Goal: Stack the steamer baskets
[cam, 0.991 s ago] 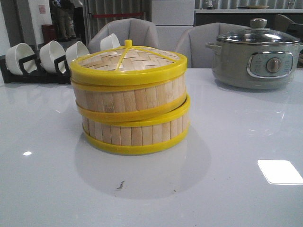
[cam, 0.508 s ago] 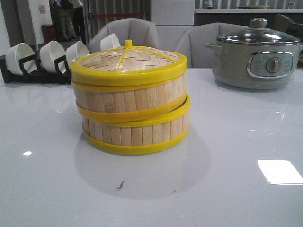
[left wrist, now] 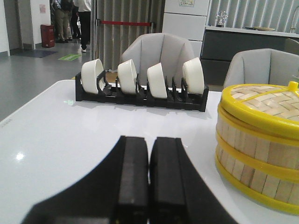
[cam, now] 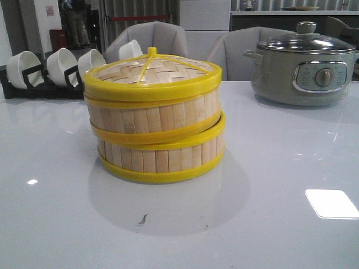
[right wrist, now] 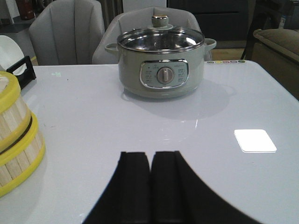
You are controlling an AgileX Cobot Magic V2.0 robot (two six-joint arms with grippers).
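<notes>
Two steamer baskets stand stacked in the middle of the white table: the upper basket [cam: 151, 115] rests slightly askew on the lower basket [cam: 162, 158]. A woven bamboo lid [cam: 150, 72] with a yellow rim and knob covers the top one. The stack also shows in the left wrist view [left wrist: 259, 144] and partly in the right wrist view [right wrist: 16, 140]. My left gripper [left wrist: 149, 140] is shut and empty, low over the table beside the stack. The right gripper [right wrist: 150, 155] is shut and empty too, on the stack's other side. Neither gripper appears in the front view.
A black rack of white bowls [cam: 53, 70] [left wrist: 140, 81] sits at the back left. A grey electric pot with a glass lid [cam: 305, 64] [right wrist: 161, 65] stands at the back right. Grey chairs [cam: 157, 39] line the far table edge.
</notes>
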